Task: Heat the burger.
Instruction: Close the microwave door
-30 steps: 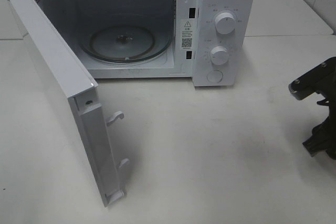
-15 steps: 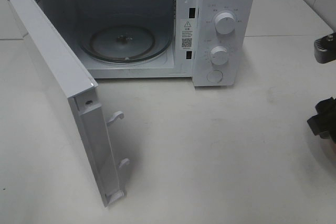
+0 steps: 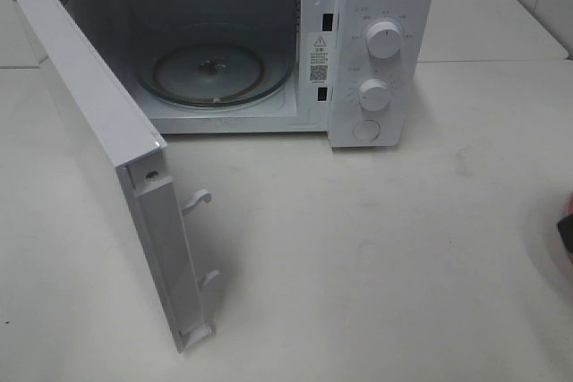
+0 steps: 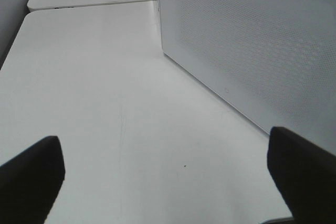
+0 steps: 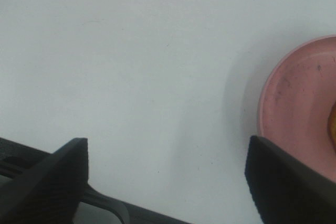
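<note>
The burger is almost wholly out of view. Only a thin golden-orange sliver (image 5: pixel 333 124) shows on the pink plate (image 5: pixel 299 98) at the edge of the right wrist view, and I cannot tell for sure what it is. My right gripper (image 5: pixel 165 145) hovers open over bare table beside the plate, with nothing between its fingers (image 5: pixel 52 177). My left gripper (image 4: pixel 163 145) stands wide open and empty above the table, next to the microwave door's perforated panel (image 4: pixel 252 40). Neither gripper shows in the exterior high view, apart from a dark and pink sliver (image 3: pixel 568 230) at the right edge.
The white microwave (image 3: pixel 376 6) stands at the back with its door (image 3: pixel 98 149) swung open toward the front left. Inside it lies a glass turntable (image 3: pixel 213 73). Two dials (image 3: pixel 383 40) and a button sit on its right panel. White table (image 3: pixel 358 257) spreads in front.
In the exterior high view my right arm has moved off past the right edge; only a small sliver remains there. The microwave and its door have not moved.
</note>
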`<state>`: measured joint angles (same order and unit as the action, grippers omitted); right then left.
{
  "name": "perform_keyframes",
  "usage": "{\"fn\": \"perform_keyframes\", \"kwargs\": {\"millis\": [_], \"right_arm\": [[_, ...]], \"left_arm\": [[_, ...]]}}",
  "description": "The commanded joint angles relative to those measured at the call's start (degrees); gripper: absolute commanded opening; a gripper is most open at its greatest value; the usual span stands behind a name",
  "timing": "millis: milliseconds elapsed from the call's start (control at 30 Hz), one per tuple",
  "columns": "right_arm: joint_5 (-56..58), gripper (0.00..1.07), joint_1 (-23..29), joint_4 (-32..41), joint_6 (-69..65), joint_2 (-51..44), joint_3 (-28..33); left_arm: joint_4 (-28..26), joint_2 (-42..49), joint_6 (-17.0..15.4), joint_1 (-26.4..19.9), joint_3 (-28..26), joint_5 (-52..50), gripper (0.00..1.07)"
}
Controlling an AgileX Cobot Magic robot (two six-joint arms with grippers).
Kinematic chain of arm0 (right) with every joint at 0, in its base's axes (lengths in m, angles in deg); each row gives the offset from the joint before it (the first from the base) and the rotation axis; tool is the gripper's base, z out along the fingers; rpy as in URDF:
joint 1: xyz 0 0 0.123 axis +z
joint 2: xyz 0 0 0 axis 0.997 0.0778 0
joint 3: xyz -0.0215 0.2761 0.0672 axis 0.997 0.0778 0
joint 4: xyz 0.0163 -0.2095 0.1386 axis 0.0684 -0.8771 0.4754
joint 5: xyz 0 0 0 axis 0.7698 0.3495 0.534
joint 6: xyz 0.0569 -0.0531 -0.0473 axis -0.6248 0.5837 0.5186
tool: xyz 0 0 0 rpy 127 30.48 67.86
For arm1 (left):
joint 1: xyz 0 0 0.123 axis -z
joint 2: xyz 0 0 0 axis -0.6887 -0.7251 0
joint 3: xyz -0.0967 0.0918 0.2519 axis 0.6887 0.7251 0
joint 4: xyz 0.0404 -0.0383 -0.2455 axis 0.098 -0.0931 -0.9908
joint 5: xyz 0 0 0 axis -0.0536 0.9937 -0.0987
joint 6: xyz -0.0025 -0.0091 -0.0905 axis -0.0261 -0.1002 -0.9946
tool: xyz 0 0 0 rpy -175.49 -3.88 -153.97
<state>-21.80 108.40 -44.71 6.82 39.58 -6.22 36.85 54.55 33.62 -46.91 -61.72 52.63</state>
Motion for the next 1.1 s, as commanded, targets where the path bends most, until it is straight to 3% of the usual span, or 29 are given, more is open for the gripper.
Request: {"fn": "perform_keyframes", "kwargs": {"millis": [33,233,467,733,967,1100], "right_arm": [[6.3,0.76,0.0,0.5,2.4,-6.2,-0.1],[14.0,0.76,0.0,0.5,2.6,-13.5,-0.1],[14.8,0.76,-0.2,0.3,2.6,-23.0,0.0],[13.0,0.76,-8.3,0.5,3.4,-34.8,1.0],[9.1,0.76,-10.2,0.5,3.5,-41.5,6.6],[9.1,0.76,-10.2,0.5,3.6,-45.1,6.4]], "left_arm": [[-0.2,1.1,-0.3,0.1,0.1,0.0,1.0],[-0.2,1.1,-0.3,0.1,0.1,0.0,1.0],[-0.2,1.1,-0.3,0.1,0.1,0.0,1.0],[-0.2,1.1,-0.3,0.1,0.1,0.0,1.0],[-0.2,1.1,-0.3,0.1,0.1,0.0,1.0],[-0.2,1.1,-0.3,0.1,0.1,0.0,1.0]]}}
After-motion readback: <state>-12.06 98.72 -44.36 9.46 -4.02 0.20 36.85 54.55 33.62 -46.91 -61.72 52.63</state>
